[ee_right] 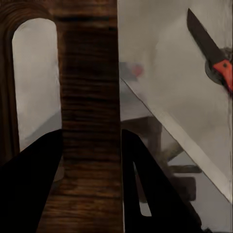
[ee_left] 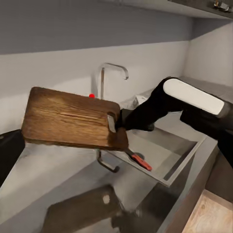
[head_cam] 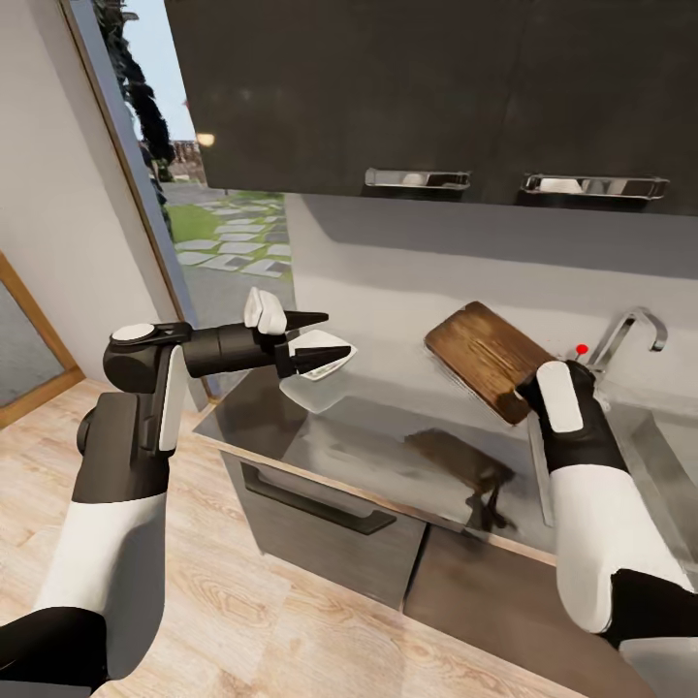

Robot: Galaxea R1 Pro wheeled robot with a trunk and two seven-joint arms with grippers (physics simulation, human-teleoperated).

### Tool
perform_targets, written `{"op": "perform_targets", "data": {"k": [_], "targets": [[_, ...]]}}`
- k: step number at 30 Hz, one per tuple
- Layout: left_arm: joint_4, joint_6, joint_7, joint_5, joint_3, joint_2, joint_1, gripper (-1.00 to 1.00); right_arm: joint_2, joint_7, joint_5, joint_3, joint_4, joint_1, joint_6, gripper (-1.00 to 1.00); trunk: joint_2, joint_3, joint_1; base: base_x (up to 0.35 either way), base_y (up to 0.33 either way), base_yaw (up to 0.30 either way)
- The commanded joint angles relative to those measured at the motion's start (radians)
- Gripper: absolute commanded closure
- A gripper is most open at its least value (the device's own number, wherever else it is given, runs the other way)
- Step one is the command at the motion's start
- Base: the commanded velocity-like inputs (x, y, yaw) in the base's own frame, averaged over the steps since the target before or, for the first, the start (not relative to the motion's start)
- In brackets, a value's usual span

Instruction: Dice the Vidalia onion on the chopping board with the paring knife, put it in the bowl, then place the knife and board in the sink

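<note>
Over the worktop's (head_cam: 388, 456) sink end, the head view shows the right gripper (head_cam: 531, 391) lifting the board (head_cam: 485, 359) clear of the surface, tilted, beside the tap (head_cam: 630, 334). The left gripper (head_cam: 315, 339) hangs above the worktop's left corner, fingers spread, with the bowl (head_cam: 315, 380) just behind them.

From the left wrist, the board (ee_left: 70, 116) hovers at the sink's (ee_left: 165, 155) near rim; the knife (ee_left: 141, 161) already lies in the basin.

Along the right wrist, dark fingers (ee_right: 145, 179) pinch the board's (ee_right: 90, 97) handle end beside its slot. Stiff, fairly heavy wood held at one end will likely lever downward; that grip should stay firm.
</note>
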Motion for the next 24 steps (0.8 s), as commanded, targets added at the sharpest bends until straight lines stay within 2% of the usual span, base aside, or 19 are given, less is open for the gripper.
{"op": "perform_targets", "data": {"k": [1, 4, 5, 7, 8, 9, 11, 15, 24], "targets": [[-0.001, 0.01, -0.007, -0.005, 0.001, -0.001, -0.001, -1.0, 0.009, -0.047, -0.011, -0.037, -0.027, -0.001, -0.001, 1.0, -0.002, -0.002, 0.001, 0.0, 0.0, 0.002], [-0.001, 0.01, -0.007, -0.005, 0.001, -0.001, -0.001, -1.0, 0.024, -0.156, -0.013, -0.184, -0.099, -0.001, -0.012, 1.0, -0.002, -0.002, 0.001, 0.0, 0.0, 0.0], [-0.001, 0.01, -0.007, -0.005, 0.001, -0.001, -0.001, -1.0, 0.025, -0.166, -0.013, -0.207, -0.107, -0.001, -0.013, 1.0, -0.002, -0.002, 0.001, 0.0, 0.0, 0.0], [-0.001, 0.01, -0.007, -0.005, 0.001, -0.001, -0.001, -1.0, 0.027, -0.191, -0.013, -0.287, -0.128, -0.001, -0.014, 1.0, -0.002, -0.002, 0.001, 0.0, 0.0, 0.0], [-0.001, 0.01, -0.007, -0.005, 0.001, -0.001, -0.001, -1.0, 0.03, -0.199, -0.013, -0.332, -0.136, -0.001, -0.014, 1.0, -0.002, -0.002, 0.001, 0.0, 0.0, 0.0], [-0.001, 0.01, -0.007, -0.005, 0.001, -0.001, -0.001, -1.0, 0.035, -0.211, -0.013, -0.396, -0.142, -0.001, -0.013, 1.0, -0.002, -0.002, 0.001, 0.0, 0.0, -0.013], [-0.001, 0.01, -0.007, -0.005, 0.001, -0.001, -0.001, -1.0, 0.042, -0.223, -0.013, -0.442, -0.144, -0.001, -0.012, 1.0, -0.002, -0.003, 0.001, 0.0, 0.0, -0.058], [-0.001, 0.01, -0.007, -0.005, 0.001, -0.001, -0.001, -1.0, 0.056, -0.237, -0.012, -0.486, -0.144, -0.001, -0.012, 1.0, -0.002, -0.007, 0.001, 0.0, 0.0, -0.146], [-0.002, 0.016, -0.007, -0.005, 0.002, -0.001, -0.001, -1.0, 0.078, -0.243, -0.01, -0.501, -0.144, -0.001, -0.012, 1.0, -0.002, -0.013, 0.001, 0.0, 0.0, -0.13]]}}
